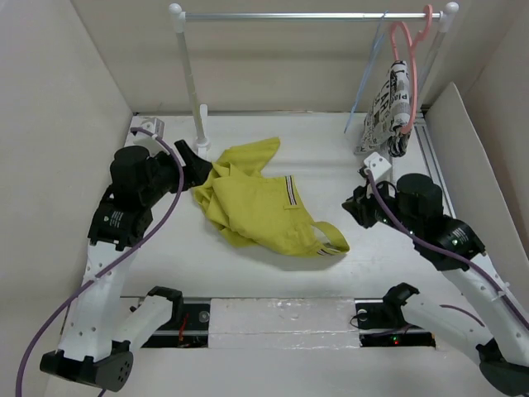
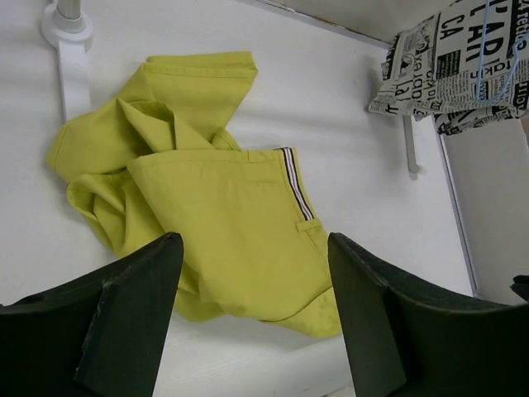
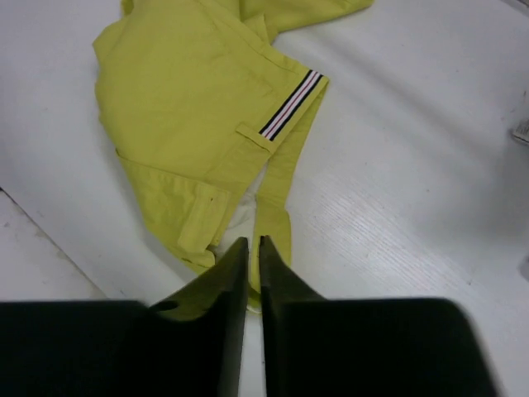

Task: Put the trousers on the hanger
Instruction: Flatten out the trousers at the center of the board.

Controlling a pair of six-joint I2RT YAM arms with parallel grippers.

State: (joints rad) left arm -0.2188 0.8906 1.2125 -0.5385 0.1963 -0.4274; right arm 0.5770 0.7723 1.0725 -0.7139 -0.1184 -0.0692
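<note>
Left gripper: my fingers were spread wide, holding nothing. Between them the wrist view showed the trousers, which lay crumpled on the white table, left of centre. From above, this gripper sat at the heap's upper-left edge; whether it touched the cloth, I could not tell.

Right gripper: fingers pressed almost together, only a thin slit between them and nothing in it. The tips lined up with a narrow yellow strip at the trousers' near edge. From above, this gripper stood to the right of the heap.

The hanger hung from the rail at the back right, just left of the pink hanger carrying the printed cloth. The trousers were well apart from it.

Hard to make out:
- Trouser legs were folded under and over one another and could not be traced. The striped trim showed in short stretches only.
- The hanger read as a thin pale line; its lower part ran in front of the printed cloth, and its hook was barely visible.
- In the left wrist view the printed cloth was cut off by the frame edge.

Writing: black newsprint letters on the printed cloth. "CA" was readable, and apparently "AD"; smaller text was illegible.
</note>
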